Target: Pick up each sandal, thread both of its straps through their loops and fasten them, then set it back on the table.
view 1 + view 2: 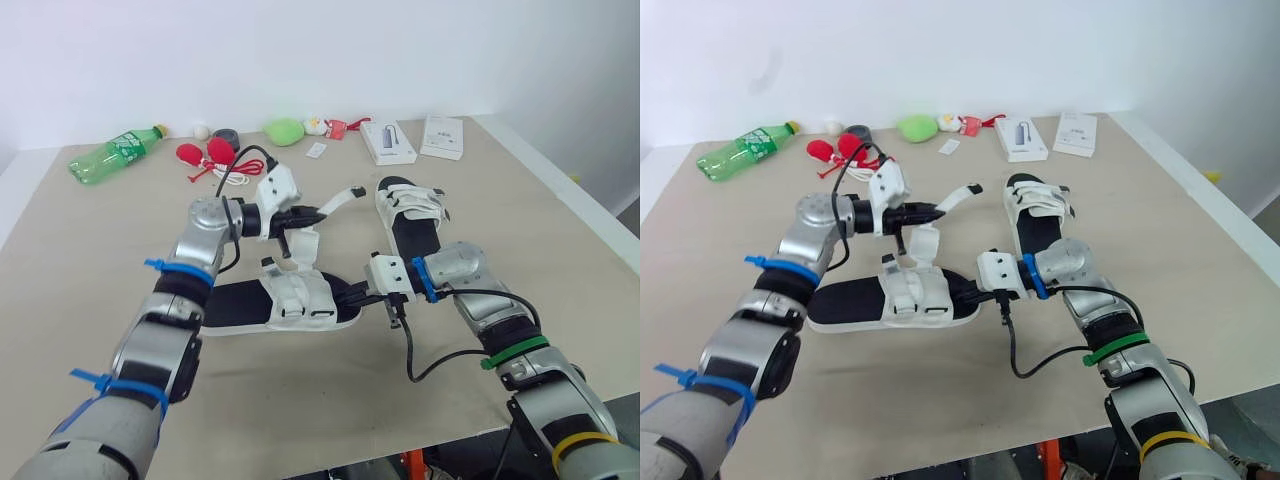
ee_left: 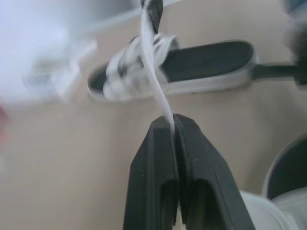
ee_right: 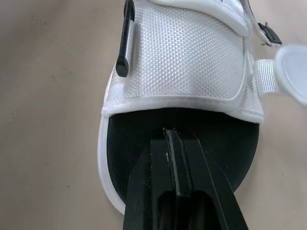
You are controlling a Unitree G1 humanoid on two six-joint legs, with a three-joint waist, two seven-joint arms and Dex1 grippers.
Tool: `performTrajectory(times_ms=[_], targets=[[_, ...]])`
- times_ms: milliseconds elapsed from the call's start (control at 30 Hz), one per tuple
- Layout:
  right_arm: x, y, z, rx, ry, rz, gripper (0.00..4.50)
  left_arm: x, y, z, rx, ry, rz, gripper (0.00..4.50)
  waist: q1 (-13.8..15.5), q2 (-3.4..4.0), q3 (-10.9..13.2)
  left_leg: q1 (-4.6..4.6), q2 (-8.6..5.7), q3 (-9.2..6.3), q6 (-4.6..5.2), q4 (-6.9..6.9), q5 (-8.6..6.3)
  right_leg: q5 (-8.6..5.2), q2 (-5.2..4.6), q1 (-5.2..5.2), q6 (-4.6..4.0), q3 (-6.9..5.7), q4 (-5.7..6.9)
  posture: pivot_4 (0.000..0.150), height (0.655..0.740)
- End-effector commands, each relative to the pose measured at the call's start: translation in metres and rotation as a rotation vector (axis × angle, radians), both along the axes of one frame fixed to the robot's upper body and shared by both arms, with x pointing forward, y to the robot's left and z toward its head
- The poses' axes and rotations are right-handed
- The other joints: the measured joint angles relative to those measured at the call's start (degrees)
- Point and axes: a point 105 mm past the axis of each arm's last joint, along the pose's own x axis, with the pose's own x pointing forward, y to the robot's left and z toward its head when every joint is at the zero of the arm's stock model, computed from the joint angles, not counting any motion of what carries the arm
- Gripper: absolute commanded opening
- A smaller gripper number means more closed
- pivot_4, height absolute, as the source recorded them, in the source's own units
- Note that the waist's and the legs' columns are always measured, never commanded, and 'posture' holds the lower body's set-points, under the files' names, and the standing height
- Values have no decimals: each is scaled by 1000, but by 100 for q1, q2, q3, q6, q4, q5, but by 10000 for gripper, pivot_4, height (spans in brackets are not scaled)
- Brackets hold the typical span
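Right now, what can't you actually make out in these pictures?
- Eye views: the print on the rightmost white box at the table's far edge is too small to read.
- Left wrist view: a sandal beyond the left gripper and its pinched strap is blurred, so its loops are unreadable.
- Right wrist view: the right gripper covers part of the near sandal, hiding whether it pinches the sole.
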Motion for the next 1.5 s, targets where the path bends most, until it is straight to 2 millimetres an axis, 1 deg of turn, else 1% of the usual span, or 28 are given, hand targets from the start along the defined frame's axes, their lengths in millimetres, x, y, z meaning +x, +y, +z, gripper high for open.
performTrajectory(times_ms=[33,133,200,233,300,333,400,467,500,567,633,700,767,800,867,933,967,1033,1067,1133,1233,1367,1433,1500], targets=[[1,-8,-11,-55,22,-23,0,-40,4,23,45,-381,-137,1150,8,0,0,0,2,0,0,2,0,1,0,1,-1,1,0,1500,7400],[1,-8,-11,-58,23,-16,0,-59,8,19,110,-528,-224,1150,9,0,0,1,0,1,8,7,5,6,-3,5,0,0,0,1500,7400],[2,-7,-12,-60,23,-9,0,-72,11,4,188,-583,-309,1150,9,1,-1,8,-2,12,10,9,6,5,-5,8,-5,1,0,1500,7400],[3,-5,-12,-61,22,-4,0,-76,13,-5,224,-588,-339,1150,7,1,-1,10,-3,14,11,9,6,4,-6,10,-6,1,0,1500,7400],[4,-3,-12,-58,22,3,0,-77,17,-21,288,-536,-359,1150,3,1,-1,16,-2,29,12,9,6,4,-6,11,-5,6,-1,1500,7400],[4,-2,-12,-57,21,6,0,-76,18,-26,299,-491,-354,4913,2,1,-1,16,0,35,12,10,7,4,-4,10,-6,8,-1,1500,7400],[4,-1,-12,-57,21,10,0,-77,18,-29,304,-442,-356,8584,-4,0,-2,17,2,39,13,10,7,4,-2,8,-10,11,0,1500,7400],[4,-2,-13,-59,22,11,0,-78,16,-26,291,-402,-353,18744,-5,0,-2,21,6,44,13,10,7,5,3,8,-13,13,0,1500,7400],[4,-2,-13,-61,22,12,0,-78,16,-24,285,-395,-352,22841,-5,0,-2,22,8,43,14,10,7,4,4,9,-15,11,1,1500,7400],[3,-4,-14,-64,23,11,0,-76,18,-17,291,-400,-327,32935,-6,1,-2,25,9,46,14,10,7,4,6,9,-16,13,1,1500,7400],[3,-6,-14,-68,24,12,0,-70,24,-6,278,-379,-270,32935,-7,1,-2,25,9,45,14,8,7,3,7,9,-17,13,1,1500,7400],[3,-8,-14,-70,25,12,0,-60,31,12,214,-295,-177,32935,-5,1,-2,25,10,46,15,6,6,4,8,8,-16,13,1,1500,7400],[3,-9,-14,-73,27,11,0,-52,41,30,101,-79,-67,32935,-7,1,-2,23,11,44,15,7,6,3,9,6,-17,11,2,1500,7400],[3,-9,-15,-74,28,11,0,-52,45,37,49,28,-37,32935,-10,1,-2,22,11,45,15,7,6,3,9,4,-16,11,2,1500,7400],[2,-10,-16,-77,31,12,0,-60,51,43,-28,299,-17,32935,-13,1,-1,21,11,44,17,6,5,0,8,3,-16,11,2,1500,7400],[1,-10,-17,-78,35,16,0,-81,52,43,-87,612,-55,32935,-24,1,-1,21,12,41,19,5,3,-2,8,3,-13,8,2,1500,7400],[1,-9,-17,-76,38,20,0,-95,54,39,-100,783,-81,32935,-22,2,-1,21,13,39,26,4,-1,-5,8,4,-7,6,2,1500,7400],[0,-7,-17,-74,42,26,0,-119,54,28,-78,1000,-118,32935,-22,1,-1,23,13,29,28,4,-3,-8,7,6,-8,-1,1,1500,7400],[0,-5,-17,-73,45,29,0,-131,52,14,-69,1092,-125,32935,-21,1,-1,23,13,25,28,4,-3,-12,7,7,-14,-5,1,1500,7400],[-1,-3,-18,-71,49,33,0,-144,42,-11,-69,1162,-99,32935,-17,1,-1,25,12,3,28,1,-4,-22,7,7,-29,-5,1,1500,7400],[-2,-2,-18,-70,54,37,0,-152,29,-31,-90,1199,-66,32935,-8,-1,-1,31,8,-9,23,2,-3,-26,7,18,-36,-13,2,1500,7400],[-3,-2,-19,-69,64,35,0,-155,11,-53,-88,1243,-10,32935,-4,0,-1,35,5,-10,9,4,6,-22,8,26,-42,-25,4,1500,7400],[-5,-2,-19,-68,68,32,0,-154,5,-63,-66,1246,29,32935,-4,0,-1,43,4,-10,9,3,6,-24,9,37,-45,-24,3,1500,7400],[-6,-3,-20,-68,69,29,0,-148,2,-75,-46,1237,90,32935,-3,-1,-1,43,3,-11,8,2,4,-27,9,37,-47,-25,2,1500,7400]])
